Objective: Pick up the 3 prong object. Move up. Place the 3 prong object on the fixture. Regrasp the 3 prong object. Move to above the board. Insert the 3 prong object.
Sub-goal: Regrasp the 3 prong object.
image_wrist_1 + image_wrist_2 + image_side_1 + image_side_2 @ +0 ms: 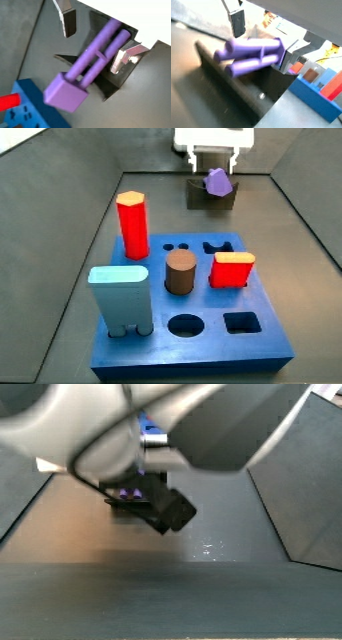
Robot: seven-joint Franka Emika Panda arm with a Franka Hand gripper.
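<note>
The light purple 3 prong object (pixel 93 55) lies across the top of the dark fixture (pixel 110 86), its square head sticking out toward the blue board (pixel 33 111). My gripper (pixel 96 42) stands open around its prongs. One finger (pixel 69 22) is clearly apart from it and the other (pixel 123 59) is close beside it. In a side view the gripper (pixel 214 158) hangs over the 3 prong object (pixel 218 182) on the fixture (pixel 201 198) at the far end, behind the board (pixel 201 308).
On the board stand a tall red hexagonal post (pixel 132 225), a brown cylinder (pixel 181 273), a red block (pixel 231 270) and a pale blue block (pixel 119 298). Grey walls enclose the floor. The arm fills the top of a side view, above the fixture (pixel 158 502).
</note>
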